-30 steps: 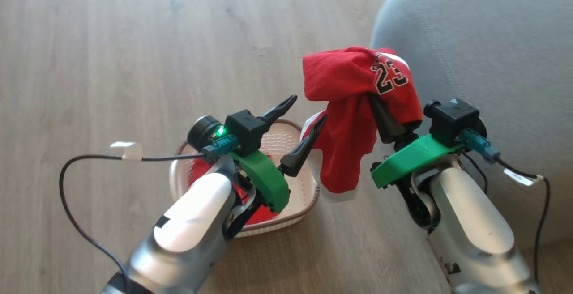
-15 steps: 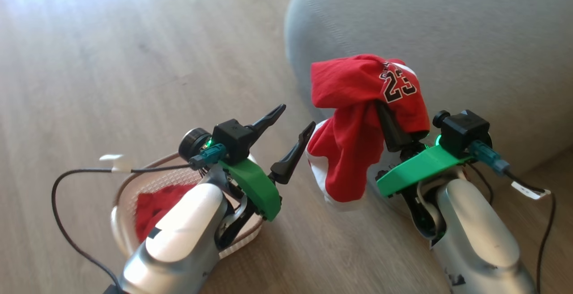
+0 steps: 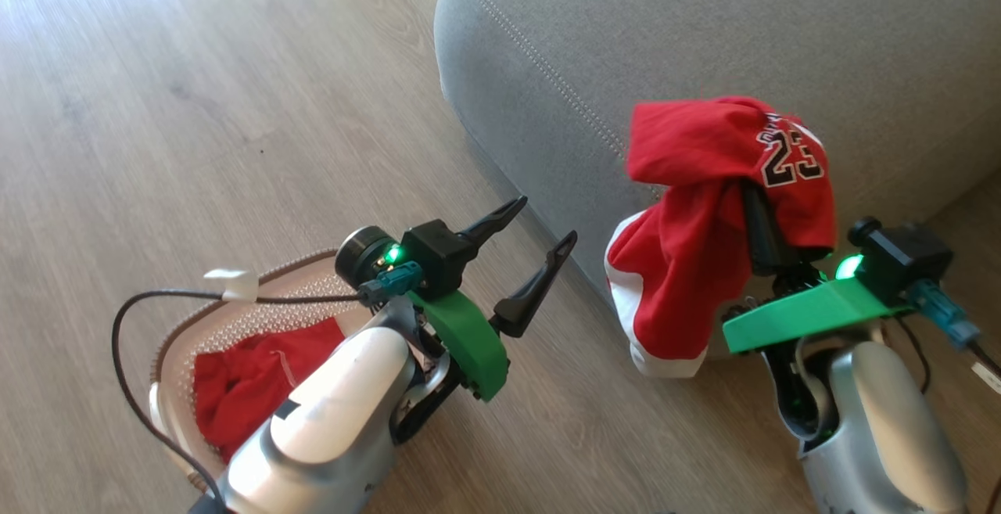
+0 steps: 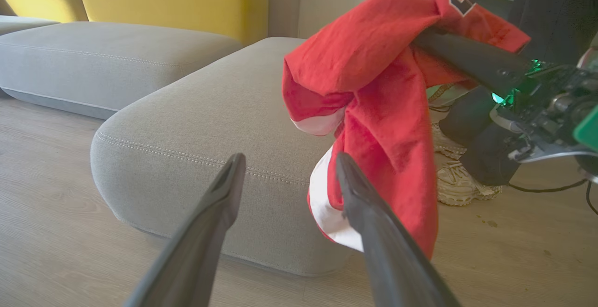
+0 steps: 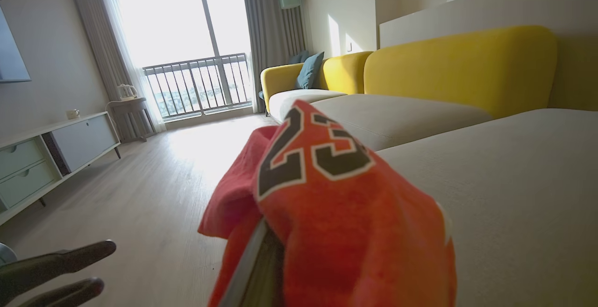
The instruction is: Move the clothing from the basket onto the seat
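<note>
- Clothing first: the numbered jersey (image 3: 704, 185) hangs at 3 o'clock in my head view, draped over the right gripper (image 3: 757, 213). Its jaws are clamped shut on the cloth.
- The left gripper (image 3: 545, 221) sits near centre with its jaws spread wide and nothing between them.
- Over the last second my whole head view has swung. The seat (image 3: 704, 29) has grown from a corner at 2 o'clock to fill 12 through 3. The basket (image 3: 250, 314) has slid down to 8 o'clock.
- I read that as the body turning toward the seat, not the things moving.
- The jersey's drape and the grip look unchanged through the turn, so the carry seems secure.
- The second red piece (image 3: 250, 381) lies in the basket, untouched.
- In the left wrist view the jersey's white hem (image 4: 329, 213) dangles in front of the seat's side face, below its top.
- My judgement: I am mid-transfer of the first piece and under halfway through the job. The arm needs to carry the cloth up and over the cushion before I let go, or it may slide down to the floor (image 3: 195, 107).
</note>
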